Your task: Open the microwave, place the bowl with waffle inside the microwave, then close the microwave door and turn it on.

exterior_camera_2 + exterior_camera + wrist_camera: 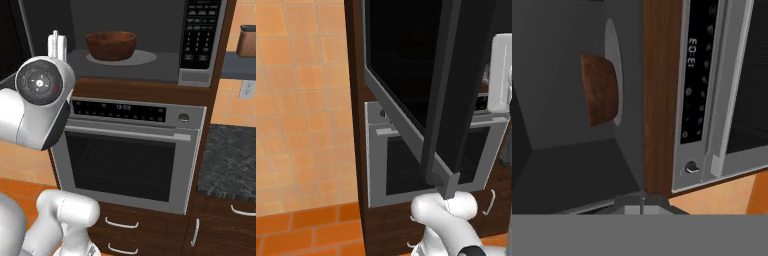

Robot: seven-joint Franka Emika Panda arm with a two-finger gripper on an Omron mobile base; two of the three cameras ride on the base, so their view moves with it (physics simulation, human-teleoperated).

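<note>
The bowl (111,45) sits upright inside the microwave (150,30), on the pale round turntable (142,58) at mid-cavity, mouth up. I read it as brown, wood-grained, round and wide-rimmed; its contents are hidden below the rim. In the hand view it appears rolled sideways, rim facing left, away from the turntable. The microwave door (406,65) stands swung open to the left, black glass in a grey frame, top cropped. The keypad panel (200,35) is dark; its labels are too small to read. Below is the silver oven (130,155). The gripper (643,206) has its fingers pressed together, pinching nothing.
</note>
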